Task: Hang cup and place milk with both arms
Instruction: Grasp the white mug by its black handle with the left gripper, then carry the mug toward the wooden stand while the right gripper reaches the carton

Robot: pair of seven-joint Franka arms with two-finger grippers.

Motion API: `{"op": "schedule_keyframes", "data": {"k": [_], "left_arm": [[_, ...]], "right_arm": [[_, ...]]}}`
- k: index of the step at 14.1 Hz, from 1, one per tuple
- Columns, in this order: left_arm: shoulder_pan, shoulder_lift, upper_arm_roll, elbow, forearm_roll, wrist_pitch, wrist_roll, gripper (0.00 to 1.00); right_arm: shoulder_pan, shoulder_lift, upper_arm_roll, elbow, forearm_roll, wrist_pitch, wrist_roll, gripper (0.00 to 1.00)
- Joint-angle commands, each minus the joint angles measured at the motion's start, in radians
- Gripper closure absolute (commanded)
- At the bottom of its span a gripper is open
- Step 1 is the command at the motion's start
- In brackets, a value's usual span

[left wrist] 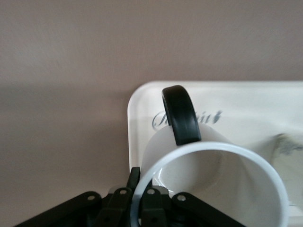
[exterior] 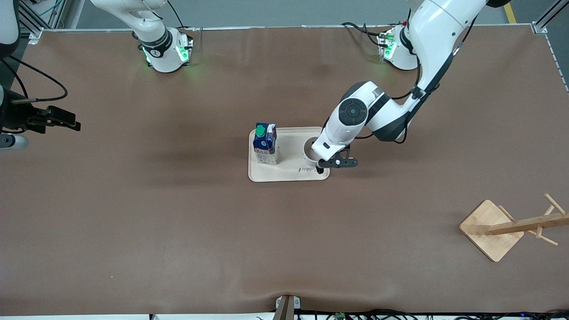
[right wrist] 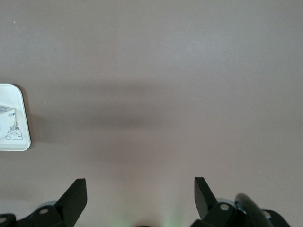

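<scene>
Brown matting covers the table [exterior: 133, 222], grey floor showing past its top edge. Nothing looks finished: the milk [exterior: 266, 143] stands on the cream tray [exterior: 284, 174], the cup [left wrist: 213, 184] beside it there, and the rack [exterior: 506, 227] (standing upright, near the left arm's end) is bare. The left gripper [exterior: 321, 166] sits at the cup's rim and grips it. The right gripper [right wrist: 140, 198] waits spread over bare matting.

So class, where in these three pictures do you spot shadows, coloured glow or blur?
Front view: green glow beside both arm bases, soft shadow beside the tray. Left wrist view: the cup rim is close and blurred. Right wrist view: a broad faint shadow band crosses the table.
</scene>
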State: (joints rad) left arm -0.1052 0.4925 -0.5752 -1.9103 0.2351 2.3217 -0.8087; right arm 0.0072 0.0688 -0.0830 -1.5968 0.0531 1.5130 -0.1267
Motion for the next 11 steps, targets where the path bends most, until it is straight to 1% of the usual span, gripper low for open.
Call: {"op": "schedule_keyframes", "data": {"k": [1, 3, 5, 8, 9, 11], "left_arm": [[0.004, -0.098, -0.006, 0.051, 0.023, -0.122, -0.02, 1.0], [0.01, -0.165, 0.0, 0.074, 0.027, -0.189, -0.009, 1.0], [0.07, -0.242, -0.002, 0.074, 0.029, -0.232, 0.049, 1.0], [0.171, -0.351, -0.002, 0.079, 0.027, -0.321, 0.228, 1.0], [0.208, -0.377, -0.003, 0.079, 0.027, -0.346, 0.3, 1.0], [0.283, -0.422, -0.002, 0.082, 0.014, -0.387, 0.457, 1.0]], "right_arm": [[0.052, -0.004, -0.001, 0.008, 0.011, -0.04, -0.002, 0.0], [0.109, 0.002, -0.001, 0.011, 0.013, -0.034, -0.001, 0.0], [0.183, 0.02, -0.001, 0.018, 0.074, -0.013, 0.001, 0.0], [0.232, 0.054, -0.001, 0.015, 0.178, 0.136, 0.001, 0.0], [0.261, 0.061, -0.001, 0.017, 0.189, 0.15, 0.002, 0.0], [0.26, 0.083, -0.001, 0.017, 0.192, 0.148, -0.008, 0.0]]}}
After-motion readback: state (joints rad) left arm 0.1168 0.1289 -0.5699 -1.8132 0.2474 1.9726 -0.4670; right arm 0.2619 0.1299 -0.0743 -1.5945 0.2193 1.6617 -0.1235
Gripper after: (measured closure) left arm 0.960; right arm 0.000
